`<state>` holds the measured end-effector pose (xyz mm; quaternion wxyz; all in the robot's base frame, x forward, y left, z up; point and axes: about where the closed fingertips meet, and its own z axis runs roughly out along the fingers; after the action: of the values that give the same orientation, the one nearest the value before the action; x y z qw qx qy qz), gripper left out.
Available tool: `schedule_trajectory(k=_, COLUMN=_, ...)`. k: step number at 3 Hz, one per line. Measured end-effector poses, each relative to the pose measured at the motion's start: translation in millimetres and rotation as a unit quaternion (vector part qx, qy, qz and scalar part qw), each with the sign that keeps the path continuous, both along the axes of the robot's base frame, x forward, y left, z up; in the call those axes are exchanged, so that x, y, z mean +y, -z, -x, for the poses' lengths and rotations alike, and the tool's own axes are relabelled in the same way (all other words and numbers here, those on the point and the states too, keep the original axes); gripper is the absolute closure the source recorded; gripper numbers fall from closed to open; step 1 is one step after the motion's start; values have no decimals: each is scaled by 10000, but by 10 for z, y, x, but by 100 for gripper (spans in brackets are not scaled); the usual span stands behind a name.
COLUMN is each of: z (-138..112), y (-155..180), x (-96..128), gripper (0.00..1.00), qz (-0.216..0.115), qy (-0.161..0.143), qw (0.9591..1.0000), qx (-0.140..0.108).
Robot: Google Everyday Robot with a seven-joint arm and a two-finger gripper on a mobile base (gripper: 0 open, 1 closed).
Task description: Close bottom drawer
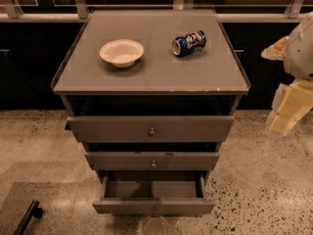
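Bottom drawer (153, 207) at foot of grey cabinet (146, 77), pulled out most of three, inside open to view. Middle drawer (152, 160) and top drawer (150, 129) stand slightly out. On cabinet top: white bowl (122, 52) on left, blue can (189, 43) lying on side on right. Gripper (286, 115) at right edge, beside cabinet, apart from all drawers; its state, open.

Showing grey on bottom drawer (122, 207) and table (156, 75), off-white on bowl (122, 52), blue with white marks on can (189, 43), dark-speckled beige on floor (264, 190), pale cream on tool (288, 109) hanging at right edge beside table.
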<state>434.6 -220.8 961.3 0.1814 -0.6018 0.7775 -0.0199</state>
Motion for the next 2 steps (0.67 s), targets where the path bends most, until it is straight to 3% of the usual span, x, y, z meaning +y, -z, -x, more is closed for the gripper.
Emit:
schedule_trajectory(k=1, z=125, y=623, x=9, gripper=0, qz=-670, qy=-235, qw=9975, qx=49)
schedule_trajectory(k=2, z=274, y=1680, x=179, gripper=0, qz=-1748, qy=-411, qw=9833, qx=300)
